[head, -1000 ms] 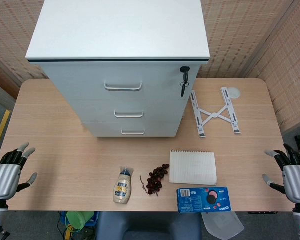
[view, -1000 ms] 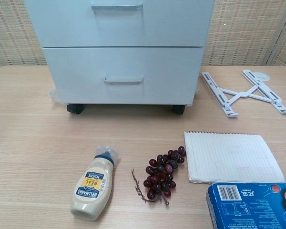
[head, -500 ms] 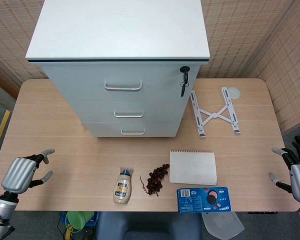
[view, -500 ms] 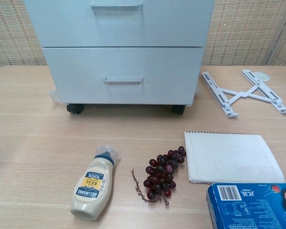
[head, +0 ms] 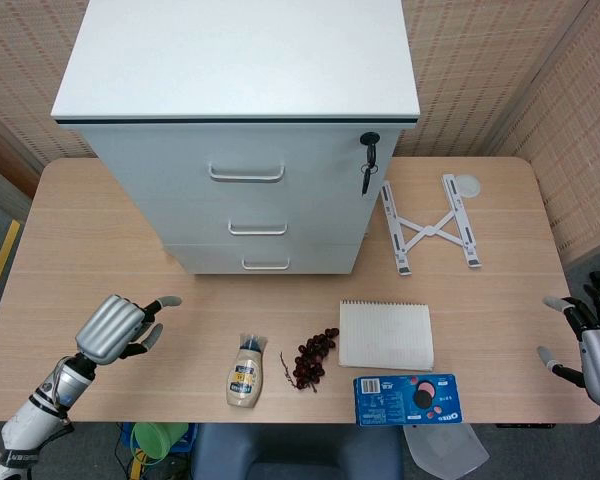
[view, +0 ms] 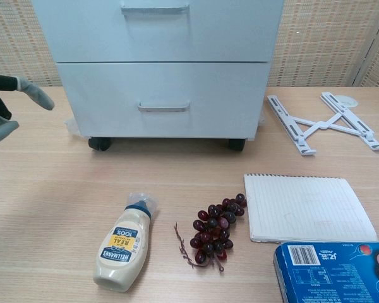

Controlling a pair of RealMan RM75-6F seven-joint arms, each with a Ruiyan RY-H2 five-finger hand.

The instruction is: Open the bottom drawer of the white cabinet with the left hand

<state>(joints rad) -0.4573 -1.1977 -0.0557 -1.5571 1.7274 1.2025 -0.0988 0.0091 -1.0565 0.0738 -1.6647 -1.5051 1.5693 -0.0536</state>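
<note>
The white cabinet (head: 250, 120) stands at the back of the table, and its bottom drawer (head: 265, 258) (view: 164, 100) is closed, with a metal handle (head: 265, 264) (view: 163, 107) on the front. My left hand (head: 118, 328) (view: 6, 107) hovers over the table's left part, well left of and in front of the drawer, with its fingers apart and nothing in it. At the table's right edge my right hand (head: 590, 345) is open and empty, showing only in the head view.
In front of the cabinet lie a mayonnaise bottle (head: 245, 373), a bunch of grapes (head: 315, 357), a notepad (head: 386, 333) and a blue cookie box (head: 408, 398). A white folding stand (head: 430, 227) lies right of the cabinet. A key (head: 367, 160) hangs from the cabinet's lock.
My left hand has moved right and forward from the table's left edge toward the cabinet and now enters the chest view. The right hand has barely moved.
</note>
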